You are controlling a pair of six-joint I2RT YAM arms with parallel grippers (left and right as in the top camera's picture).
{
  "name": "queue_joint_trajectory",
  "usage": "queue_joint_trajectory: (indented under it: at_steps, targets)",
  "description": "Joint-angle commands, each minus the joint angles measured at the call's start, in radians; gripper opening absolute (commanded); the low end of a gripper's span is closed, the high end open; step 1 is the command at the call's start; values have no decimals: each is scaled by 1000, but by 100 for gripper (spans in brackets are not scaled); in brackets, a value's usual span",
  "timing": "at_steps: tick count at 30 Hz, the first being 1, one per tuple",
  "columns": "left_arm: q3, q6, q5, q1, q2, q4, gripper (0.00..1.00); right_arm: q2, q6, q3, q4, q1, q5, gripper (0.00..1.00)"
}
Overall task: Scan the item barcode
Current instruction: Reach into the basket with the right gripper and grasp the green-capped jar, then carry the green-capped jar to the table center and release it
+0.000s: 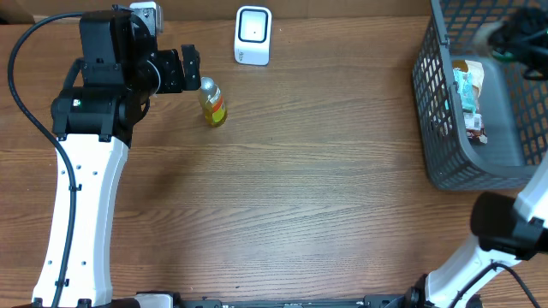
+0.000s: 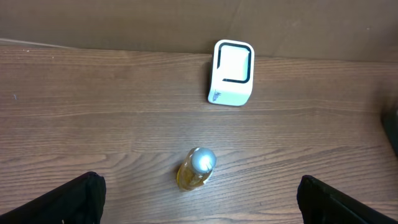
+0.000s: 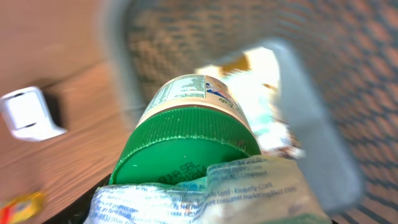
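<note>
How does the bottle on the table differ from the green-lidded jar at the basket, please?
The bottle has a silver cap; the jar a green lid. The bottle stands on the table; the jar is at the basket, beside a packet. Both are closed.

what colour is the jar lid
Green lid on the jar, best in the right wrist view.

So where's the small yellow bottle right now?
In the overhead view, the yellow bottle stands a little left of centre on the table, right by the open left gripper, with the white barcode scanner just beyond it to the right.
</note>
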Motion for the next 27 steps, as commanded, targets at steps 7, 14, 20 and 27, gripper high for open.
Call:
queue_joint_trajectory:
  at_steps: [7, 14, 20, 27]
  targets:
    - [0, -14, -11, -7, 2, 0, 100, -32, 100, 20, 2, 388, -70, 27]
    - [0, -13, -11, -6, 2, 0, 100, 2, 274, -97, 11, 633, 59, 31]
    - [0, -13, -11, -7, 2, 0, 100, 55, 373, -255, 81, 754, 90, 31]
    - [0, -13, -11, -7, 2, 0, 100, 90, 540, -497, 275, 853, 18, 31]
